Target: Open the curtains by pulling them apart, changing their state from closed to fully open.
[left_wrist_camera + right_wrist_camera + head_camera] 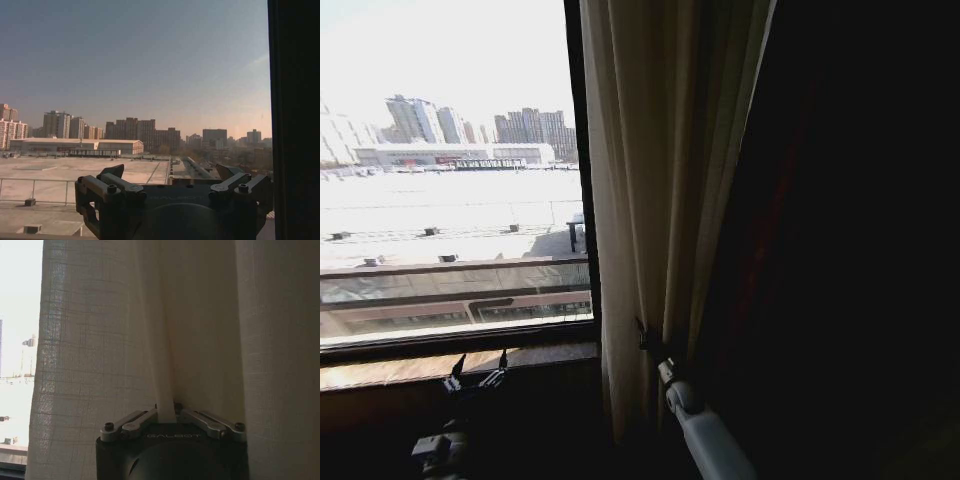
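Observation:
The sheer white curtain [640, 200] hangs bunched in pleats to the right of the bare window glass [450, 170]. My right gripper [648, 338] is shut on a fold of that curtain [165, 365] low down, the fabric pinched between its fingers [167, 410]. Over by the window sill, my left gripper [478, 375] stands open and apart from any fabric. Its left wrist view looks out over rooftops past its open fingers [122, 182].
A dark opaque drape [850, 250] covers the right side. The wooden window sill [380, 368] runs below the glass, with a dark vertical window frame [578, 150] beside the curtain. A dark frame edge [295, 120] borders the left wrist view.

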Tool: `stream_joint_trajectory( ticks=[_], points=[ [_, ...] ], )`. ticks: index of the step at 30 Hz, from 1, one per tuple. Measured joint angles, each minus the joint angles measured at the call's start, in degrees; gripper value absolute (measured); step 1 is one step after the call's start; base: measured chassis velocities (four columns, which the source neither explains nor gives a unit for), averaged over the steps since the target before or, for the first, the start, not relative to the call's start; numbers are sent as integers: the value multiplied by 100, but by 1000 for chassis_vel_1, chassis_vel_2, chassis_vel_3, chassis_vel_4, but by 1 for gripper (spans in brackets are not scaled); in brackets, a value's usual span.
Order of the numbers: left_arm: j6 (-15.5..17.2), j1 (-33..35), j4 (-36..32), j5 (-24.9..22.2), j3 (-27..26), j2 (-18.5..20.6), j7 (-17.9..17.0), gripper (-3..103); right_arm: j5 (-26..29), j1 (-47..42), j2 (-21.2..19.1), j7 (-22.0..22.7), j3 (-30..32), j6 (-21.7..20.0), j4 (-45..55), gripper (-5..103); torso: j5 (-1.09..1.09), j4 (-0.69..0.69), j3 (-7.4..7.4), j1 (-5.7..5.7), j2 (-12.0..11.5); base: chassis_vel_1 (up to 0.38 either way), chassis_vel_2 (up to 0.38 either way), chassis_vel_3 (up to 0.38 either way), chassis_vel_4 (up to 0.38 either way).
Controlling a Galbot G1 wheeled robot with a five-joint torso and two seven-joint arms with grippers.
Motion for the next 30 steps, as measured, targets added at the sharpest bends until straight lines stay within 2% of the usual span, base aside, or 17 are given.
stream_joint_trajectory(
  ticks=[1,2,4,6,11,15,21,23,25,26,27,29,30],
  points=[
    [0,0,0,0,0,0,0,100,-1,17,-20,181,53,-74,-7,0,0,0,0,0,0,75,15,-22,-52],
    [0,0,0,0,0,0,0,100,-1,17,-20,181,53,-74,-7,0,0,0,0,0,0,75,15,-22,-52],
    [0,0,0,0,0,0,0,100,-57,70,-127,619,250,-257,-27,0,-1,-1,0,0,0,0,0,0,0],
    [0,0,0,0,1,-1,0,100,-99,76,-198,757,351,-320,-26,0,0,-1,0,0,0,0,0,0,0],
    [0,0,0,0,3,-2,0,100,-202,-3,-505,1501,755,-619,172,0,1,-4,1,0,0,0,0,0,0],
    [0,0,0,0,4,-2,0,100,-254,-136,-565,1804,847,-785,367,0,0,-3,1,0,0,0,0,0,0],
    [0,0,0,0,4,-2,-2,100,-289,-331,-584,1838,820,-806,601,0,1,-3,1,0,0,0,0,0,0],
    [0,0,0,0,5,-2,-2,100,-170,-473,-626,1572,715,-833,818,-3,1,-3,1,1,0,0,0,0,0],
    [0,0,0,0,5,-2,-3,100,-43,-632,-680,1192,639,-907,1066,7,1,-3,1,1,-1,0,0,0,0],
    [0,0,0,0,5,-2,-4,100,-16,-680,-692,1100,622,-912,1145,12,0,-3,1,0,0,0,0,0,0],
    [0,0,0,0,5,-2,-4,100,-16,-680,-692,1100,622,-912,1145,12,0,-3,1,0,0,0,0,0,0],
    [0,0,0,0,5,-2,-4,100,83,-816,-724,897,572,-883,1319,22,0,-3,1,0,0,0,0,0,0],
    [0,0,0,0,5,-2,-5,100,110,-872,-742,821,563,-854,1385,22,0,-2,1,0,0,0,0,0,0]
  ],
)
